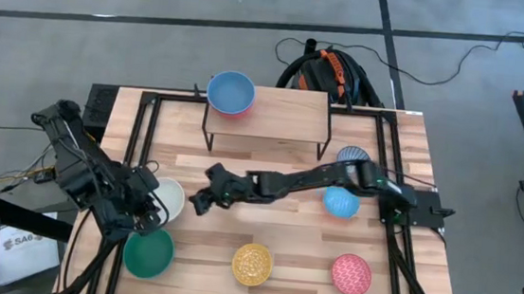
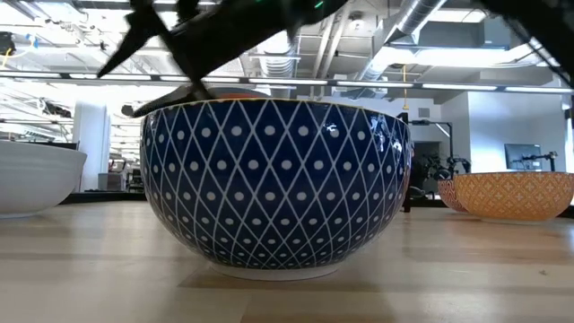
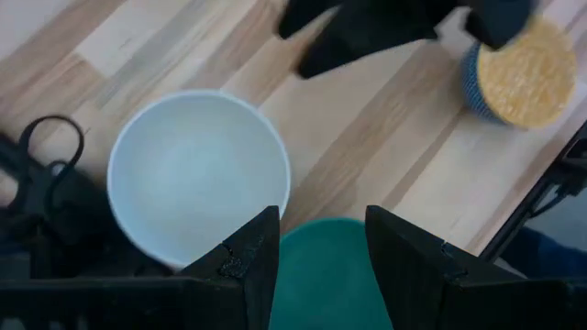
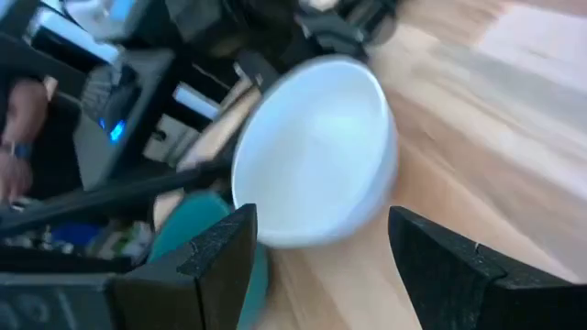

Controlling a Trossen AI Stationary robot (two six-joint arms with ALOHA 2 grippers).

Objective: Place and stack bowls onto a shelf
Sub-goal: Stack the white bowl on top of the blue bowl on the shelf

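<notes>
A blue bowl (image 1: 231, 91) sits nested in an orange-red bowl (image 1: 236, 112) on the left end of the shelf (image 1: 284, 113). A white bowl (image 1: 172, 196) and a teal-green bowl (image 1: 148, 253) stand on the table at the near left. My left gripper (image 1: 147, 213) is open above the gap between them; in the left wrist view its fingers (image 3: 316, 266) stand over the teal-green bowl (image 3: 326, 275), beside the white bowl (image 3: 197, 174). My right gripper (image 1: 202, 197) is open just right of the white bowl (image 4: 316, 151), pointing at it.
A light blue bowl (image 1: 341, 202) and a patterned blue-and-white bowl (image 1: 353, 157) lie under my right arm. A patterned yellow bowl (image 1: 253, 263) and a patterned pink-red bowl (image 1: 351, 274) stand near the front edge. The black frame (image 1: 139, 136) borders the table.
</notes>
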